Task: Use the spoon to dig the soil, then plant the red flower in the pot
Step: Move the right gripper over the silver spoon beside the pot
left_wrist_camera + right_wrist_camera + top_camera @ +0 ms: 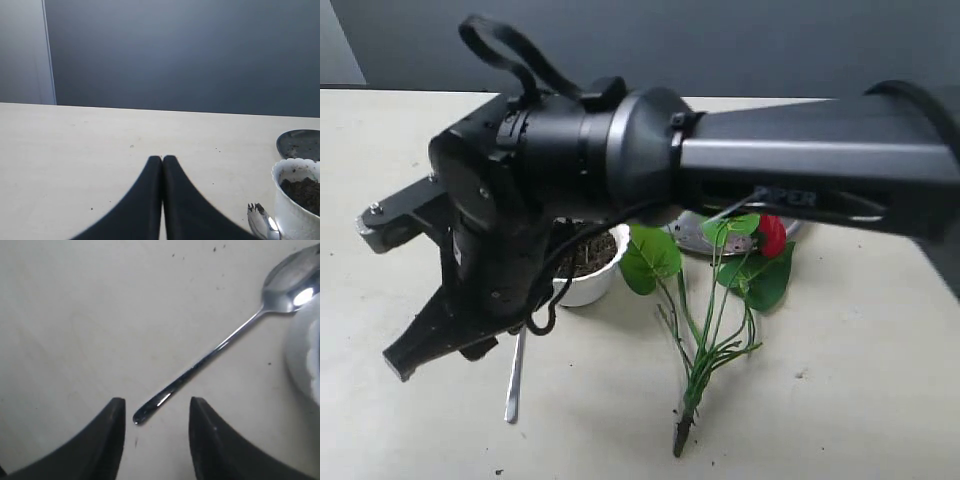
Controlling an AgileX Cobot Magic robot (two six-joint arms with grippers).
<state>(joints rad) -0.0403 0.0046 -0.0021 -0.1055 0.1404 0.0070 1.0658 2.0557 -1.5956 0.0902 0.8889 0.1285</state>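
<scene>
The spoon [210,357] lies flat on the table, and the tip of its handle sits below the fingers of my right gripper [155,407], which is open and still well above it. Seen from outside, that gripper [430,350] has reached across to the left, beside the spoon [515,385]. The white scalloped pot [595,280] holds dark soil [592,255]. The red flower [772,235] lies on the table to the pot's right, its stems pointing forward. My left gripper [162,159] is shut on nothing, left of the pot [295,205], and is hidden in the exterior view.
A round steel plate [695,235] sits behind the flower's leaves, also visible as the plate [300,144] beyond the pot. My right arm's black body [620,150] spans most of the exterior view. Specks of soil dot the table.
</scene>
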